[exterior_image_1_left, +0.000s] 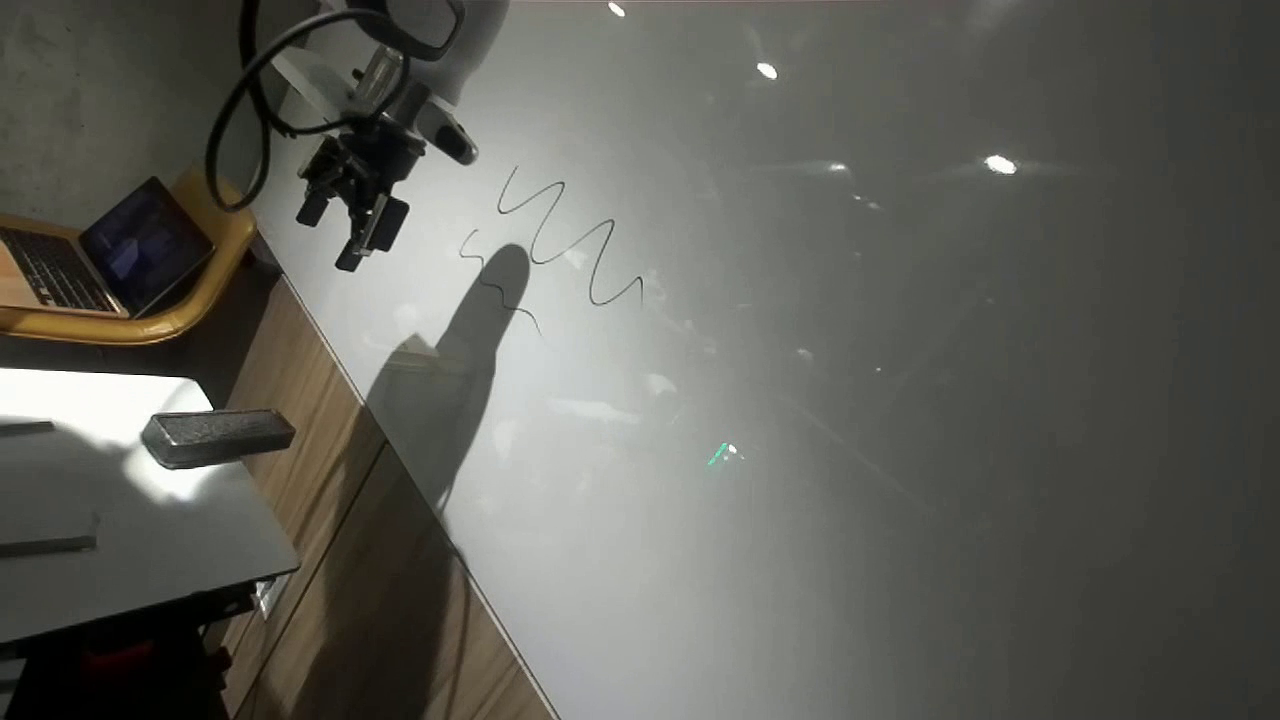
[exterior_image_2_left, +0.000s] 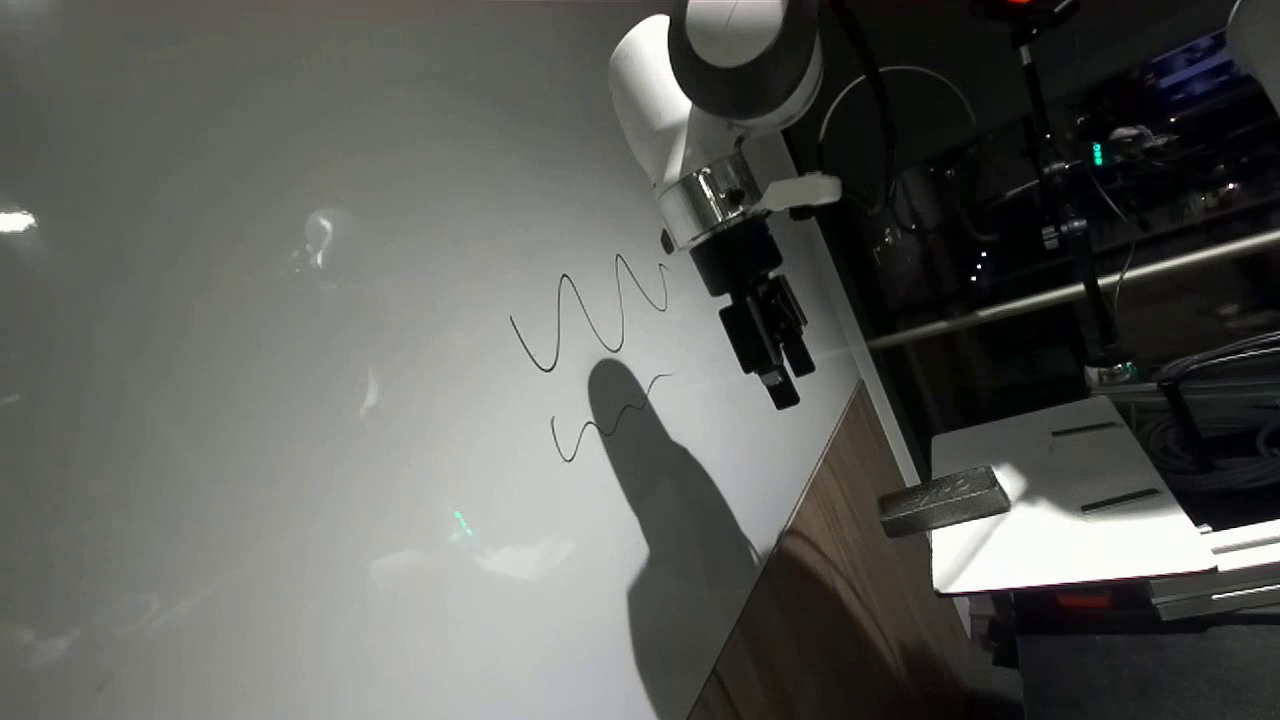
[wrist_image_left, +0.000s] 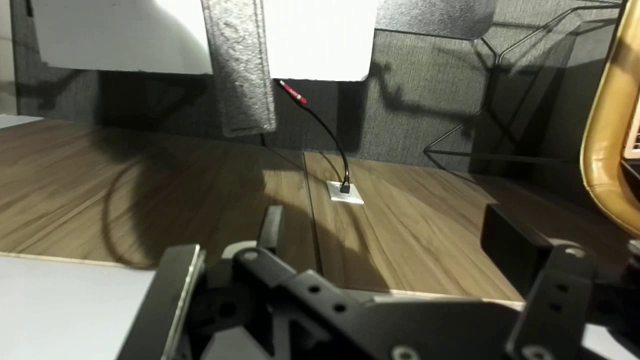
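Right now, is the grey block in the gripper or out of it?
Out: in the wrist view, the block overhangs the table, apart from the gripper, whose open jaws hold nothing.

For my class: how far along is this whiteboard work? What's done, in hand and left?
Done: nothing evident; two wavy lines mark the whiteboard. In hand: nothing; the gripper is open, empty. Left: apparently any wiping, as the whiteboard eraser lies ungripped, jutting off the white table.
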